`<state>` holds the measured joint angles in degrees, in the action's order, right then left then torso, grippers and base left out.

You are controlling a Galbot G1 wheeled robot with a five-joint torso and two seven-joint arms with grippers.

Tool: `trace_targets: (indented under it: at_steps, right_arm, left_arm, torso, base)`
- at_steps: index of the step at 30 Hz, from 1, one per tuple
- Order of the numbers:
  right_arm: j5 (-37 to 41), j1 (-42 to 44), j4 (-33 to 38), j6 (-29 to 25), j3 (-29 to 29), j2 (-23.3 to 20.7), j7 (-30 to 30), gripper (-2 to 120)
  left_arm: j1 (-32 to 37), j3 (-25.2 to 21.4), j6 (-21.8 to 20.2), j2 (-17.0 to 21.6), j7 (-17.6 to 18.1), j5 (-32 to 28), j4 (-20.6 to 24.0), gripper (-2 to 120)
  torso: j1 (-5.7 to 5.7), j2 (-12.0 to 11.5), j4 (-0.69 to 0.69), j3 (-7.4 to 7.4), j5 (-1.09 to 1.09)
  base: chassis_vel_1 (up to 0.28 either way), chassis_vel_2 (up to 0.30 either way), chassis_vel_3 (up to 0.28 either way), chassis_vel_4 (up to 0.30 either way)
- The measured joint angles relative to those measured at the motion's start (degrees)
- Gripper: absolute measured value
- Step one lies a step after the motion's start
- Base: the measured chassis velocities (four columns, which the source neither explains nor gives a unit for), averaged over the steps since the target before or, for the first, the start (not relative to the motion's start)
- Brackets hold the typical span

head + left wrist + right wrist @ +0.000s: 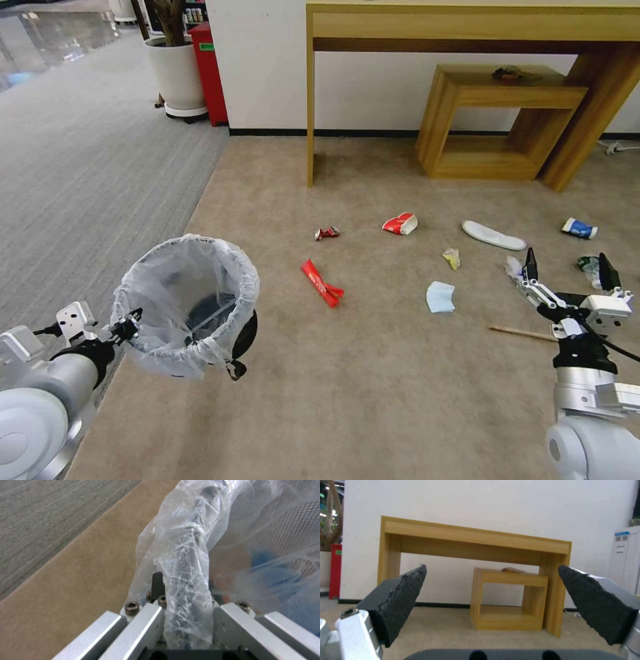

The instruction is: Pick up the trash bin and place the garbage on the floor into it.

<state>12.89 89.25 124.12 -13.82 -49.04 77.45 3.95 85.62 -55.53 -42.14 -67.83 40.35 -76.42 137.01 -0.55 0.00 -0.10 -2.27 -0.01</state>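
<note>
The trash bin's [200, 313] black wall was largely masked by its bag [186, 580]; the left pincer's [130, 328] grip point lay under plastic. A small object on the low wooden stand [497, 120] was too small to identify, possibly debris. The wooden stick [520, 332] ran behind the right pincer [568, 267]. The tall table [467, 27] was cut by the frame edge.
</note>
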Motion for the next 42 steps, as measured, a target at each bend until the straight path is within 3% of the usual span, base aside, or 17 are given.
trace_targets:
  at_steps: [42]
  right_arm:
    - [-0.1, 0.2, 0.0, -0.4, 0.0, 0.1, 0.1, 100]
  left_arm:
    - [0.1, 0.3, 0.0, -0.3, -0.2, 0.5, 0.2, 0]
  torso:
    - [0.00, 0.0, 0.00, -0.01, 0.00]
  base:
    - [-0.184, 0.195, 0.182, -0.195]
